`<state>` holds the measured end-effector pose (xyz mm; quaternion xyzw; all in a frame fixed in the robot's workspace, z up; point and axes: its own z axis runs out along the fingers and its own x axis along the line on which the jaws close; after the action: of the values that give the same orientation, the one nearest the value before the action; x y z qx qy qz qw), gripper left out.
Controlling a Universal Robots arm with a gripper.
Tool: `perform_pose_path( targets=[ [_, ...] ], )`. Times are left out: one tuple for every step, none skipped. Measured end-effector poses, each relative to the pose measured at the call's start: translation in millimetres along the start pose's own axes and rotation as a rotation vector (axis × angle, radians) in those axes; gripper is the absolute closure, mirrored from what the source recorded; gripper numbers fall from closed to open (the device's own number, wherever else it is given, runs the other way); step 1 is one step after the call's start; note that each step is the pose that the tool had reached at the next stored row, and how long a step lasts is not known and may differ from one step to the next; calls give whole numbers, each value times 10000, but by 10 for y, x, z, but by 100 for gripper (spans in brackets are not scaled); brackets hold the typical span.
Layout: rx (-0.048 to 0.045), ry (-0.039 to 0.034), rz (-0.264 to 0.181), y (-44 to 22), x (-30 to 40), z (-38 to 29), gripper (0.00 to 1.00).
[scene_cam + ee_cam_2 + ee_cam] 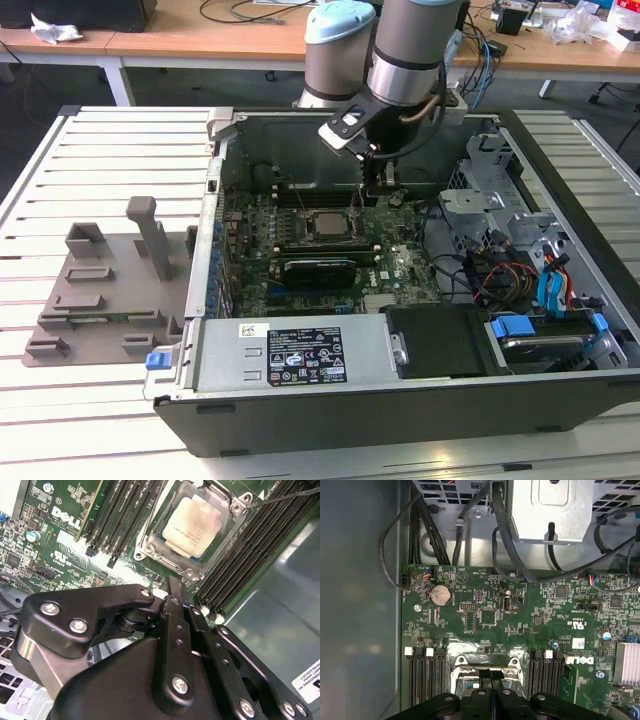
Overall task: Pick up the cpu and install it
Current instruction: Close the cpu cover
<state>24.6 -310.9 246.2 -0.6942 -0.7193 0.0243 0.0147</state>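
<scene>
Small flat square silver-grey cpu (pixel 197 526) lying in its metal-framed socket on the green motherboard (pixel 400 262), inside the open black computer case (pixel 400 420), black gripper (pixel 173 586) empty, fingers pressed together, hovering just beside the socket on the exterior view's right.

**A robotics lab bench**

An open computer case (pixel 400 410) lies on its side on a white slatted table (pixel 100 420), its green motherboard (pixel 250 225) bared. Over the case hangs an industrial robot arm (pixel 405 50). Beside the case, on the exterior view's left, sits a grey plastic fixture (pixel 100 290). Behind the case run wooden desks (pixel 200 40) strewn with loose cables (pixel 245 10) and crumpled paper (pixel 50 28).
</scene>
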Motion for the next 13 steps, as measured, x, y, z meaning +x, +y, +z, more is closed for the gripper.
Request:
perform_pose_path(
  targets=[
    [1, -1, -1, -75, 3, 10, 89],
    [1, 0, 0, -116, 4, 16, 89],
    [0, 0, 1, -130, 5, 18, 89],
    [1, -1, 1, -139, 5, 19, 89],
    [1, -1, 0, -153, 6, 21, 89],
    [1, -1, 0, -165, 6, 23, 89],
    [1, 0, 0, -176, 7, 25, 89],
    [0, 0, 0, -196, 7, 29, 89],
    [-1, 2, 0, -212, 8, 33, 89],
    [-1, 2, 0, -234, 9, 39, 89],
    [1, 0, -1, -266, 10, 50, 89],
    [1, 0, -1, -289, 11, 60, 89],
    [1, 0, 1, -325, 13, 79, 89]
  ],
)
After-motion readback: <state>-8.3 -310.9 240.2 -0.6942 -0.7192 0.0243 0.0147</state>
